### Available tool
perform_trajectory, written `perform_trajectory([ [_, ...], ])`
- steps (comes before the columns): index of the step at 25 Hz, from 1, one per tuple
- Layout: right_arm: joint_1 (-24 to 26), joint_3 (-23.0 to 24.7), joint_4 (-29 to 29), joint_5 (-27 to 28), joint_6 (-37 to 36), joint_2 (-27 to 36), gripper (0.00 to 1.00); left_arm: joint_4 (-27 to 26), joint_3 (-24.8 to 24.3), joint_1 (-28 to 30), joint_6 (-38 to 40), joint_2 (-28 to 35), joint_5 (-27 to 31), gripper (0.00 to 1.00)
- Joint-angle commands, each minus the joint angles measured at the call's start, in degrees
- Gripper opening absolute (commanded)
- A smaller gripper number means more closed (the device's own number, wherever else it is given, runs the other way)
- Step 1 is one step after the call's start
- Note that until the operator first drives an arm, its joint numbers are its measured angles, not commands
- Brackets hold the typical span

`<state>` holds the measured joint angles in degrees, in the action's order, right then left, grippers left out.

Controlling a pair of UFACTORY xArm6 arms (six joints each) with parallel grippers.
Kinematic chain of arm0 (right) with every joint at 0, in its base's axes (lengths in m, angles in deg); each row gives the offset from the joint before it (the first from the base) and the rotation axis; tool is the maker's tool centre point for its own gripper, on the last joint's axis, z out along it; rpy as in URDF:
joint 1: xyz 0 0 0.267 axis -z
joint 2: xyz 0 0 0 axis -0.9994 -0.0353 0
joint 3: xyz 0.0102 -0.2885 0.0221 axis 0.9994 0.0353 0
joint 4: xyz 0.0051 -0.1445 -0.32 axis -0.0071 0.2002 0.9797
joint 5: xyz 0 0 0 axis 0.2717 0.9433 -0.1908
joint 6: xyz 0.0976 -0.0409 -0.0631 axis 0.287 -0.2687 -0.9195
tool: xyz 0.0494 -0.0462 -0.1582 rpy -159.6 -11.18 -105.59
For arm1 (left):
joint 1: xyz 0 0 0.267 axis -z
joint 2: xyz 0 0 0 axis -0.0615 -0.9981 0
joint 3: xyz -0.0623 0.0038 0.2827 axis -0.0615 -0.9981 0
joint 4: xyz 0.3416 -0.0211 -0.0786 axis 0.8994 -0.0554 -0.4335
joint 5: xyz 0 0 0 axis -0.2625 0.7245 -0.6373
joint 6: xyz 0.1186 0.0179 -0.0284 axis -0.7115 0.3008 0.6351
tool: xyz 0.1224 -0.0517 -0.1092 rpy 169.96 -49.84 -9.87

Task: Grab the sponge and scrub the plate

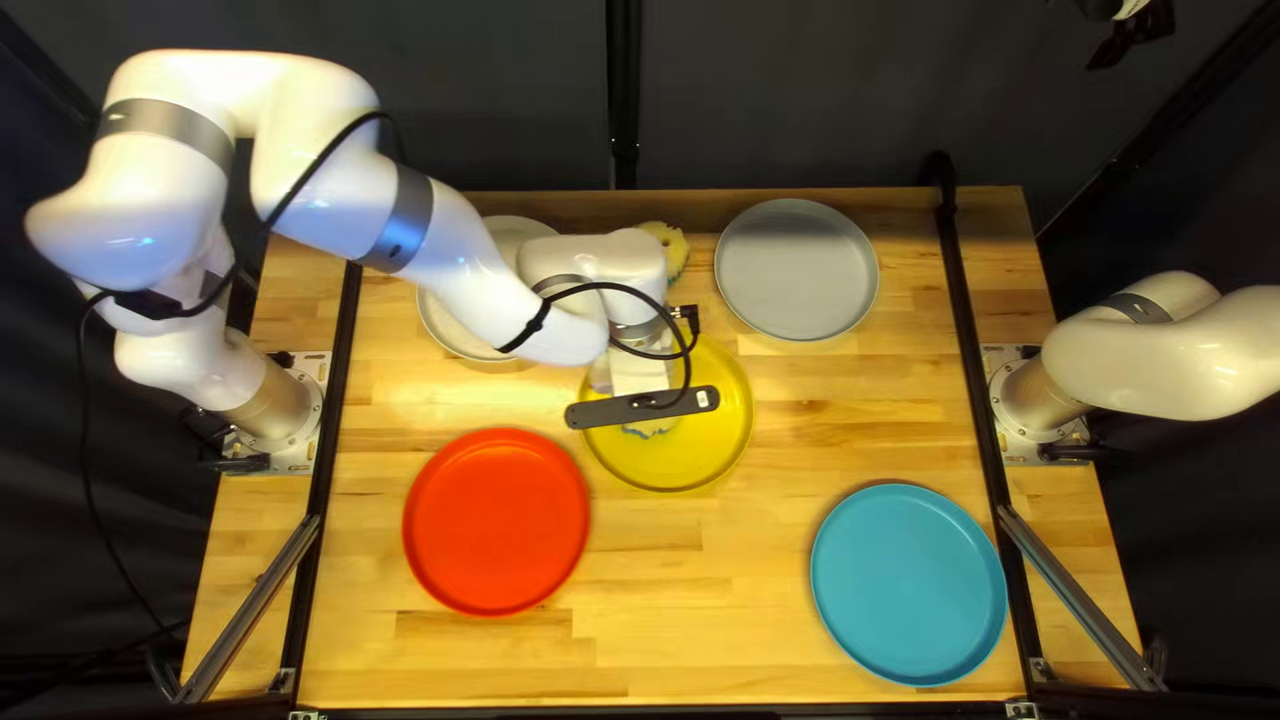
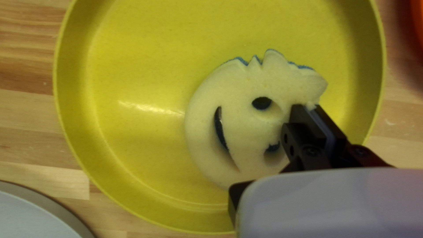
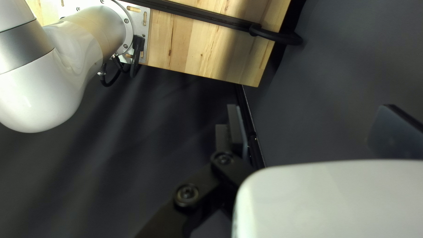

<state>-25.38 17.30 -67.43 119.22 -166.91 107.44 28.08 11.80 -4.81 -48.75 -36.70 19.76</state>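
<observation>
In the top left view my left gripper is low over the yellow plate, its fingertips hidden, with a sponge's edge showing beneath it. The left wrist view shows the round, pale smiley-faced sponge over the yellow plate; my left gripper is shut on its rim. Whether the sponge touches the plate I cannot tell. Beyond the table's far right corner, part of my right gripper shows. In the right wrist view my right gripper stands open, holding nothing.
Another sponge lies at the far edge, beside my left arm. An off-white plate is partly under that arm. A grey plate, red plate and blue plate surround the yellow one. The table's corner shows in the right wrist view.
</observation>
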Motion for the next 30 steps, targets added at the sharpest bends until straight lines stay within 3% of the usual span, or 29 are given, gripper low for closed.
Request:
perform_trajectory([
  [1, 0.0, 0.0, 0.0, 0.0, 0.0, 0.0, 1.0, -0.36, 0.36, 0.18, 0.14, -0.51, -0.21, 0.0],
  [9, 0.0, 0.0, 0.0, 0.0, 0.0, 0.0, 1.0, -0.26, 7.05, 0.77, -0.28, -5.61, 0.66, 0.0],
  [23, 0.0, 0.0, 0.0, 0.0, 0.0, 0.0, 1.0, 1.96, 23.39, 2.02, -0.82, -16.17, 4.96, 0.0],
  [27, 0.0, 0.0, 0.0, 0.0, 0.0, 0.0, 1.0, 2.6, 24.03, 1.88, -1.27, -16.11, 5.61, 0.0],
  [30, 0.0, 0.0, 0.0, 0.0, 0.0, 0.0, 1.0, 2.72, 21.85, 2.18, -1.31, -14.5, 5.04, 0.0],
])
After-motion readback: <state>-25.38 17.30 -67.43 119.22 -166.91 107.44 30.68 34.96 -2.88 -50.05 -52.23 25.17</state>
